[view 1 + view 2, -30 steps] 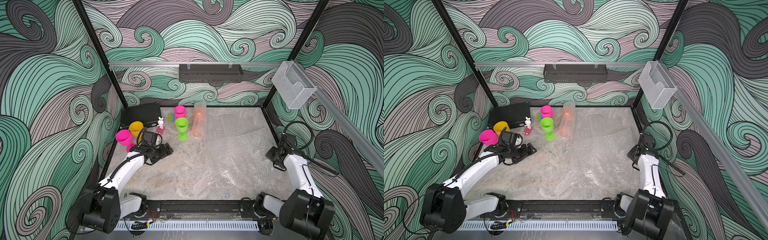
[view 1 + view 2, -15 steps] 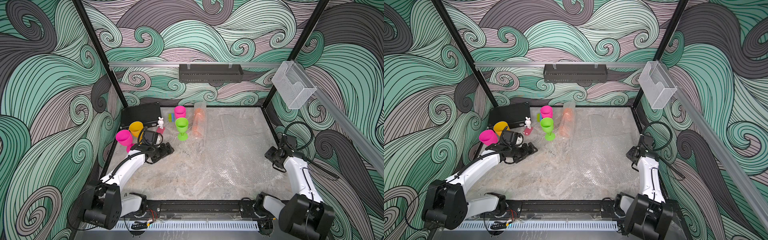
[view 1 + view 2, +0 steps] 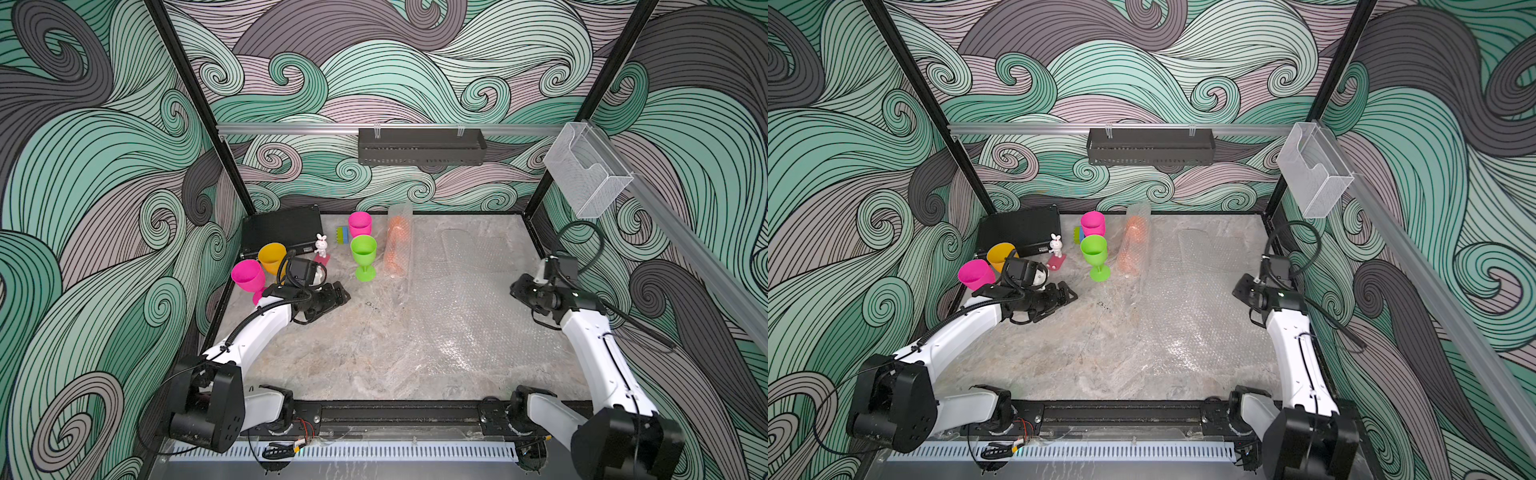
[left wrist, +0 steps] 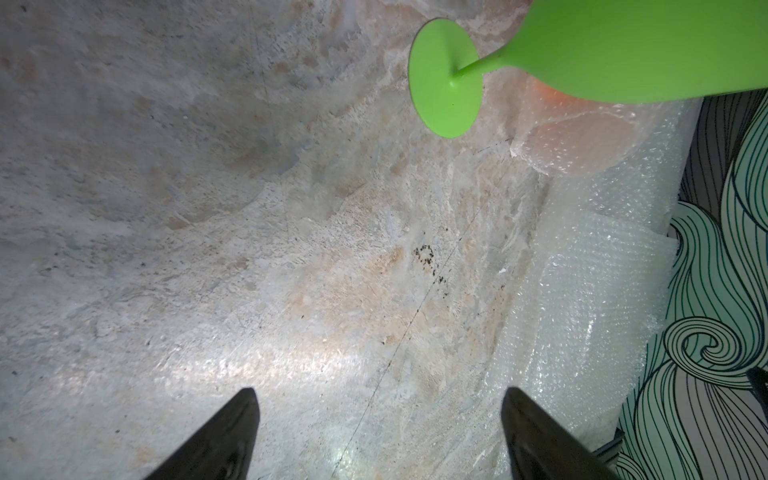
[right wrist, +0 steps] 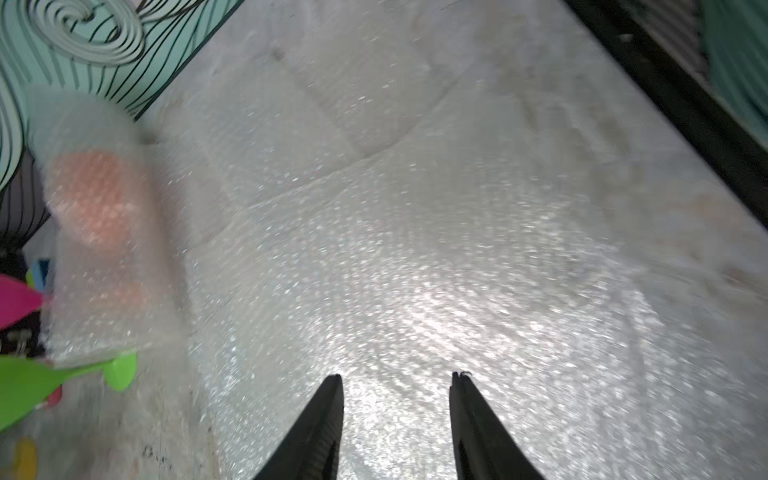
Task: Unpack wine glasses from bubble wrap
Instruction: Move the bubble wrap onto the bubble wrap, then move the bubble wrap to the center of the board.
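The left tool [image 4: 379,392] stands wide open and grips nothing, low over bare bench [image 4: 208,208]. Just ahead of its fingertips, clear of them, the green goblet [image 3: 363,255] stands upright on its foot. Past that goblet, further from the tool, lies the wrap roll [image 3: 400,249] with the orange goblet [image 3: 397,243] inside it, lengthwise on the bench. The roll's near end sits just beside the green foot; whether they touch I cannot tell. Back beside this tool's wrist stand a pink goblet [image 3: 248,276] and the yellow goblet [image 3: 272,257], close together. The right tool [image 5: 397,376] is partly open, with a clear gap between its jaws and nothing in it. It hangs over the flat wrap [image 5: 415,249], which spreads beneath it and out ahead; the tips are well clear of the sheet. Well ahead of this tool, at the sheet's far edge, is the wrap roll, with the green goblet beyond. The second pink goblet [image 3: 360,223] stands upright beyond the green one, well apart from both tools.
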`<move>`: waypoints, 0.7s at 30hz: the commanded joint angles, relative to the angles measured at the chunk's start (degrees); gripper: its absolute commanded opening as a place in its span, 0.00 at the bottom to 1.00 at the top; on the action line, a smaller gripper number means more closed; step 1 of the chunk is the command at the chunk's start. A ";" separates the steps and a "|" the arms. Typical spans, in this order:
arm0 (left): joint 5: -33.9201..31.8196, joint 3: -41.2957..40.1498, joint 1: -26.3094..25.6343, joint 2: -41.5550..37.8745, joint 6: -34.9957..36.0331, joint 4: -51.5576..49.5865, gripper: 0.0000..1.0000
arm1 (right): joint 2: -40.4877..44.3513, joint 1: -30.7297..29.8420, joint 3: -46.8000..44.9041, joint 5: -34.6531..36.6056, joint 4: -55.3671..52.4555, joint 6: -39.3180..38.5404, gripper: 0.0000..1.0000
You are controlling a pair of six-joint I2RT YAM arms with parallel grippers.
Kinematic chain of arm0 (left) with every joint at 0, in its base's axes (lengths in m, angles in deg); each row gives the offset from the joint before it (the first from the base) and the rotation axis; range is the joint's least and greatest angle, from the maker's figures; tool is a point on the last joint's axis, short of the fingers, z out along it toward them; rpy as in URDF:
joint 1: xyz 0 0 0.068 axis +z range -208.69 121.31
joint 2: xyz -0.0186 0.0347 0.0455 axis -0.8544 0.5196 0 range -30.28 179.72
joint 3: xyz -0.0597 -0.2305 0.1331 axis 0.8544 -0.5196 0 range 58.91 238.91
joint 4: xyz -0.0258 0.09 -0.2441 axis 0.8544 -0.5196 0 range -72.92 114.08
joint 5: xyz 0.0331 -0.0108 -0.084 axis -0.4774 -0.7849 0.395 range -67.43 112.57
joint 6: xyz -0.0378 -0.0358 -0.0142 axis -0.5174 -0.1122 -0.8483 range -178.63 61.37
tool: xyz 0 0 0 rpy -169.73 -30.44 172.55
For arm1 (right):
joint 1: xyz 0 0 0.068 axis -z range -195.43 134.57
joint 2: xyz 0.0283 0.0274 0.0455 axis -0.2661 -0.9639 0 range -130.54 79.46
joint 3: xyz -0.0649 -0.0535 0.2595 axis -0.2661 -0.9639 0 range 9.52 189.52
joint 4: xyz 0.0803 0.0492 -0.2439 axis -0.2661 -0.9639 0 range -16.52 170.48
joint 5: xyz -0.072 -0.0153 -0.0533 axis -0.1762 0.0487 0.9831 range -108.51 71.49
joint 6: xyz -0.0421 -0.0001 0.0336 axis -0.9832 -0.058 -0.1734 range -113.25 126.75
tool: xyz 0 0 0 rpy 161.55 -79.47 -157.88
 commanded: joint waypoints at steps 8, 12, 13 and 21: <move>3.08 0.25 0.25 -2.19 0.58 2.29 0.90 | -20.02 -22.84 12.35 -7.92 17.26 8.74 0.51; 3.69 -0.84 0.25 -3.14 0.54 2.92 0.90 | -29.40 -28.19 20.79 -7.54 19.35 9.25 0.55; 3.69 -1.07 0.25 -3.32 0.52 2.92 0.90 | -31.16 -28.91 22.31 -7.39 19.76 9.50 0.55; 3.17 -1.83 0.26 -4.82 0.54 2.18 0.90 | -44.17 -31.73 32.92 -7.72 24.79 9.99 0.59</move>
